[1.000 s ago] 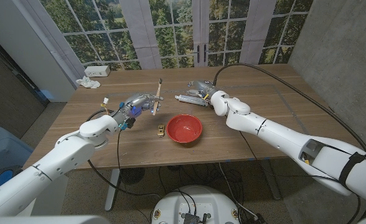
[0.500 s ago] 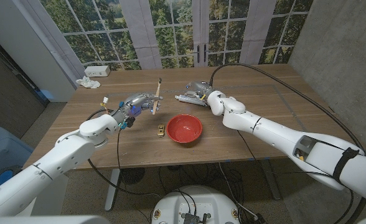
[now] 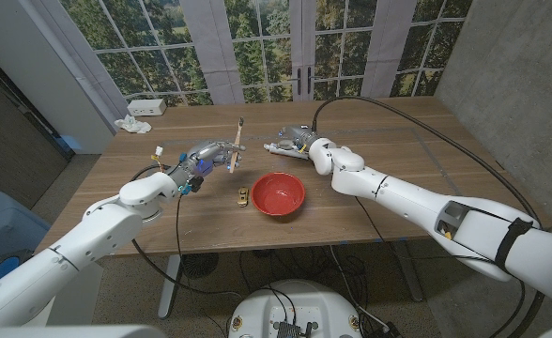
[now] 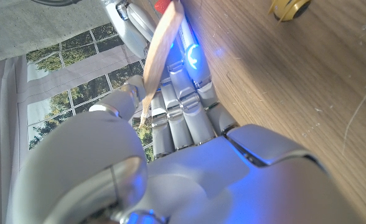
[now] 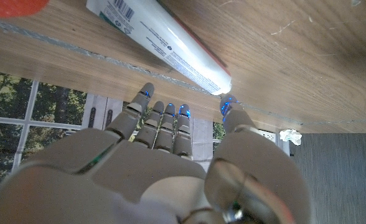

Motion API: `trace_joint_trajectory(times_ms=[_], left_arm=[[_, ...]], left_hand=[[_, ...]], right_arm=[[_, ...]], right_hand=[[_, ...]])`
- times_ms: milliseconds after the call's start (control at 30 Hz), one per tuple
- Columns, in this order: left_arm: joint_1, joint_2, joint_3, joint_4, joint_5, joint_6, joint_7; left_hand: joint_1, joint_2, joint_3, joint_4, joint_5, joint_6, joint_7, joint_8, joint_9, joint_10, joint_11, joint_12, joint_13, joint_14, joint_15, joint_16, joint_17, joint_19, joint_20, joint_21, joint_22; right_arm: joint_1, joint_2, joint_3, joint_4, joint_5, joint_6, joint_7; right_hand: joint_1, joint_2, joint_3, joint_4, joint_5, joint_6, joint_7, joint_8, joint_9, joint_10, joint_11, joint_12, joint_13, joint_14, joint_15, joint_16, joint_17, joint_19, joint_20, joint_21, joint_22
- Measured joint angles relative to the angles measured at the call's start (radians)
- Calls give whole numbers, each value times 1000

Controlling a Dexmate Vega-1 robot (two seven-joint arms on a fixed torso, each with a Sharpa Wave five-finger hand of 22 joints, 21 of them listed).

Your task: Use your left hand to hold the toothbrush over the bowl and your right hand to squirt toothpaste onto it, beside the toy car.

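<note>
The left hand grips the wooden toothbrush by its handle, fingers closed around it, and holds it nearly upright, head up, clear of the table. It stands to the left of the red bowl and somewhat behind it, so the brush is not yet over the bowl. The small yellow toy car sits on the wood just beside the bowl's left rim. The toothpaste tube lies on its side on the table behind the bowl. The right hand is at the tube; in the right wrist view its fingers are spread and extended, with the tube lying just beyond the fingertips and nothing held. Whether a fingertip touches the tube cannot be determined. Judgement: the brush is secured and the step in hand is the pick-up of the toothpaste. The next move calls for the right hand to close around the tube's body and lift it, and for the left hand to carry the brush head over the bowl.
</note>
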Motion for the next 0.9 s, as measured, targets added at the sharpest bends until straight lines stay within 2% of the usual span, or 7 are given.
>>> trace_joint_trajectory(times_ms=[267, 333, 533, 667, 767, 833, 900], left_arm=[[-2, 1, -1, 3, -1, 0, -3], [-3, 1, -1, 3, -1, 0, -3], [-3, 1, -2, 3, -4, 3, -3], [-4, 1, -2, 4, -5, 5, -3], [-6, 1, -2, 5, -6, 8, -3], [-6, 1, -2, 5, -7, 8, -3], [-7, 1, -2, 6, -7, 9, -3]], left_hand=[[0, 0, 0, 0, -3, 0, 0, -2, 1, 0, 0, -1, 0, 0, 0, -2, 0, 0, 0, 0, 0], [0, 0, 0, 0, -3, 0, 0, -4, 1, 0, 0, -1, 0, 0, 0, -2, 0, 0, 0, 0, 0], [1, -1, 0, 0, -4, 0, 0, -4, 1, 0, 0, -3, 0, 2, 2, -3, 0, 0, 0, 0, 0], [3, -3, 0, 0, -6, 0, 0, -7, 1, 0, 0, -4, -1, 2, 2, -4, -1, 0, 0, 0, 0], [3, -3, -1, 1, -3, 0, 0, -8, 1, 0, 0, -4, -1, 2, 2, -6, -1, 0, 0, 0, 0], [4, -4, -1, 1, -2, 0, 0, -8, 1, 0, 0, -5, -1, 2, 2, -6, -1, 0, 0, 0, 0], [4, -4, -1, 1, -2, 0, 0, -7, 1, 0, 0, -5, -1, 2, 2, -6, -1, 0, 0, 0, 0]], right_arm=[[15, 17, -22, 30, -9, -13, 2], [21, 23, -29, 42, -10, -17, 8], [34, 38, -46, 74, -14, -29, 21], [41, 47, -57, 93, -17, -33, 23], [47, 53, -66, 109, -21, -38, 22], [49, 57, -71, 117, -25, -41, 18], [51, 60, -76, 123, -28, -42, 15]], right_hand=[[8, 8, 0, 0, -9, 4, 4, 7, 0, 11, 0, 2, 0, 7, 7, 2, 0, 7, 7, 0, 0], [25, -9, 0, 0, -9, 4, 4, 7, 0, 17, 6, 7, 0, 8, 6, 4, 0, 7, 7, 0, 0], [25, -9, -7, 7, -15, 25, 7, 11, 0, 43, 3, 15, 0, 25, 0, 11, 0, 14, 7, 0, 0], [42, 8, -7, 7, -15, 39, 1, 16, 0, 55, 0, 15, 0, 41, -2, 19, 3, 25, 3, 1, 0], [63, 9, -7, 7, -15, 52, 1, 20, 0, 79, -4, 24, 2, 63, -3, 28, 4, 38, -2, 6, 0], [87, 22, -7, 7, -15, 72, -4, 22, 0, 101, -5, 27, 5, 89, -2, 44, 10, 58, -8, 10, 3], [106, 11, -10, 4, -15, 96, -5, 32, 0, 128, -5, 36, 9, 121, -2, 64, 18, 73, -12, 17, 5]])
